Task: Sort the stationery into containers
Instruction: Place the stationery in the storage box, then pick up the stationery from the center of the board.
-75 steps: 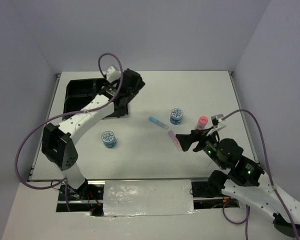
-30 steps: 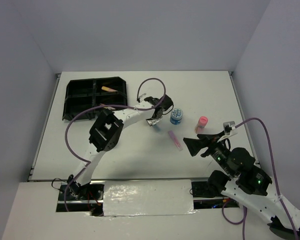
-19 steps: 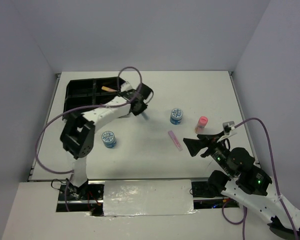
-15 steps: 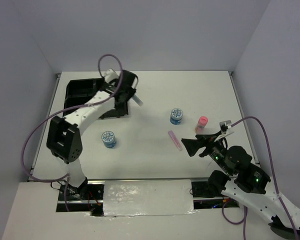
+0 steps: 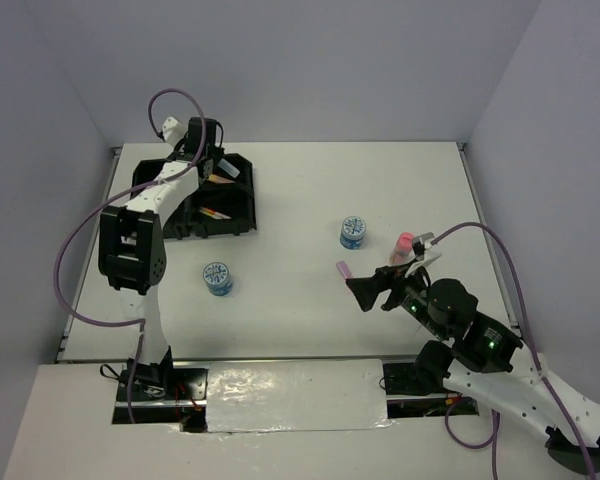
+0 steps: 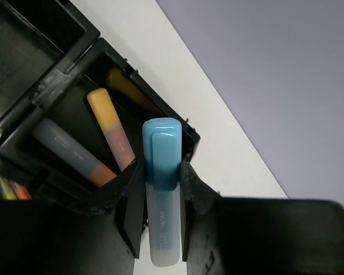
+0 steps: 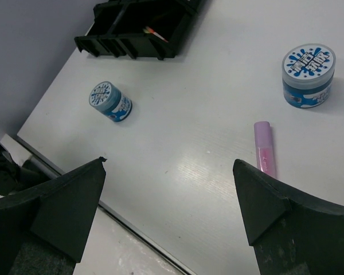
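The left gripper [image 6: 160, 197] is pinched narrowly on a blue-capped, clear-barrelled plastic marker [image 6: 161, 150], its pads across the barrel just under the cap, at the lower centre of the wrist frame. The marker hangs above the black plastic four-compartment tray [image 6: 53, 86], by the edge of the cell that holds an orange-capped marker [image 6: 106, 117]. Such a pen is probably light, stiff and smooth (slippery if pinched near an end), so a hold across the barrel suits it.

The right gripper [image 7: 169, 166] stands wide and empty above a pink plastic marker [image 7: 263, 148], which lies at the right of that frame. Only the overhead view shows the pink-capped brownish bottle [image 5: 404, 245] and places the left arm at the tray in the upper left. Only the left wrist view shows the grip itself. A round blue tub with a patterned lid [image 5: 353, 232] sits at centre, and a second such tub [image 5: 218, 279] sits lower left.
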{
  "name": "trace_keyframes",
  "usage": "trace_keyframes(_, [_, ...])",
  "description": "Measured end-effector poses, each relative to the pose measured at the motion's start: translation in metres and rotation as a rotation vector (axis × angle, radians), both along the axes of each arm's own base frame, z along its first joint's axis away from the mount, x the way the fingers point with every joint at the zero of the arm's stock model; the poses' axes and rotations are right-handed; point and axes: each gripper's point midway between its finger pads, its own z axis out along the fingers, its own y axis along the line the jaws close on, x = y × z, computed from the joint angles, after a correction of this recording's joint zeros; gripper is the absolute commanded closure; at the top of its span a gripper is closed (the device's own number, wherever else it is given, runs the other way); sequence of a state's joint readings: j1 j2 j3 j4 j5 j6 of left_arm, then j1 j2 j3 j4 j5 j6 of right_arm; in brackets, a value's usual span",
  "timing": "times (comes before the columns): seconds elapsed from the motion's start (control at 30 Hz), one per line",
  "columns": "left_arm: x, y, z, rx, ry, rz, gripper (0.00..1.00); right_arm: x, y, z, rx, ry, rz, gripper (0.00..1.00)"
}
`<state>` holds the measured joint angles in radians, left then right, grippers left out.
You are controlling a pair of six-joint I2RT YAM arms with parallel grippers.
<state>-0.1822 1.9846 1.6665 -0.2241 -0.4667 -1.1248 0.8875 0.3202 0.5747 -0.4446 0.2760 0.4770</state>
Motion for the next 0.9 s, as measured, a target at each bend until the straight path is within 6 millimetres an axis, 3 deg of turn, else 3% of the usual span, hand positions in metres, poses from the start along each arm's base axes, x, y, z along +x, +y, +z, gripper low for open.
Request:
trace_keyframes(0.13, [0.009, 0.013, -0.015, 0.014, 0.015, -0.001, 0.76, 0.003, 0.009, -0.009, -0.025, 0.016, 0.023, 0.0])
trace_keyframes(0.3, [0.017, 0.026, -0.009, 0.023, -0.017, -0.001, 0.43, 0.004, 0.016, -0.015, -0.052, 0.023, 0.051, 0.0])
trace_keyframes(0.33, [0.018, 0.027, -0.009, 0.024, -0.018, -0.002, 0.28, 0.004, 0.018, -0.015, -0.054, 0.022, 0.056, 0.0])
trace_keyframes(0.67, [0.017, 0.023, -0.02, 0.006, -0.009, -0.011, 0.17, 0.004, 0.023, -0.012, -0.046, 0.002, 0.081, 0.0])
trace_keyframes(0.73, [0.01, 0.019, -0.024, 0.007, 0.004, -0.022, 0.09, 0.004, 0.023, -0.012, -0.044, 0.001, 0.081, 0.0])
trace_keyframes(0.83, [-0.008, 0.003, -0.022, 0.03, 0.046, -0.058, 0.01, 0.004, 0.021, -0.008, -0.026, -0.004, 0.07, 0.0])
trace_keyframes(0.9, [-0.026, -0.025, -0.006, 0.063, 0.057, -0.099, 0.01, 0.005, 0.016, -0.006, -0.006, -0.002, 0.041, 0.0])
